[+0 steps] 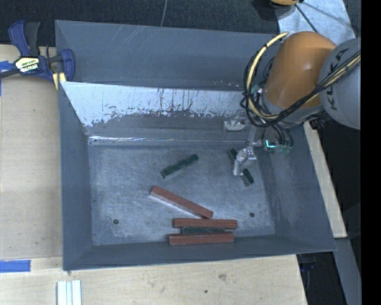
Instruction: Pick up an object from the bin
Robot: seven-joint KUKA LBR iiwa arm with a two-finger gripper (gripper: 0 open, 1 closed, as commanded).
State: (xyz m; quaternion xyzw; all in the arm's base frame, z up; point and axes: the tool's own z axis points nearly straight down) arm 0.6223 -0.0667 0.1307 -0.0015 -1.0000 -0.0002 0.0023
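1. Bin (178,62): grey metal, sloped walls, flat floor mostly bare. All loose things lie in the front half and the middle.
2. Arm (343,88): comes in from the right, orange cover (298,68) and cables at the wrist, hanging over the bin's right-rear part.
3. Slanted brown stick (181,202): flat on the floor at centre-front, running from upper left to lower right.
4. Two level brown sticks (205,223) (201,239): near the front wall, parallel, w/ a dark strip (200,230) wedged between them. The slanted stick's lower end is just beside the upper one.
5. Dark green stick (180,165): alone mid-floor, tilted, apart from the brown ones, to the left of the gripper. Another dark green stick is nearer, right at the gripper's fingers.
6. Gripper (241,164): low over the right side of the floor, near the right wall. Can't tell if it's wide or narrow, and nothing is seen held in it.
7. Step, as I judge it: approach, no grasp made yet. Next move prob. stays with the dark green stick at the fingers, wrist turned so the gripper closes across its thin width, then a drop to the floor. The stick is thin and lies flat, so it could slip out.
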